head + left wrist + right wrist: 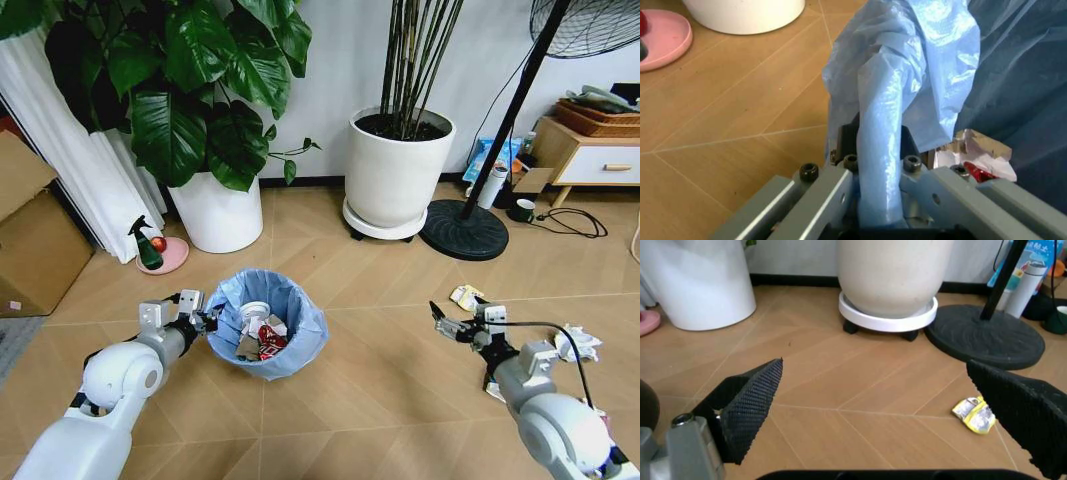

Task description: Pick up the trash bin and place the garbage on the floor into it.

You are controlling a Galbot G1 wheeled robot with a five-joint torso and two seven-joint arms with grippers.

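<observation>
The trash bin (pixel 267 322), small and lined with a crinkled light-blue bag, holds several litter pieces, among them a red wrapper and a white lid. My left gripper (pixel 212 320) is shut on its bagged rim (pixel 887 150) at the bin's left side. My right gripper (pixel 436 318) is open, to the right of the bin above the floor (pixel 380 400). A yellowish wrapper (pixel 466 297) lies just beyond it, seen between its pads (pixel 750 405) as the same garbage (pixel 975 414). A crumpled white paper ball (pixel 578 344) lies to the right of the right arm.
Two big white planters (pixel 215 212) (pixel 396 178) stand at the back, a fan base (pixel 464 229) beside the right one. A green spray bottle on a pink dish (pixel 150 247) sits left, near a cardboard box (pixel 30 240). A cabinet (pixel 592 150) and cable are far right.
</observation>
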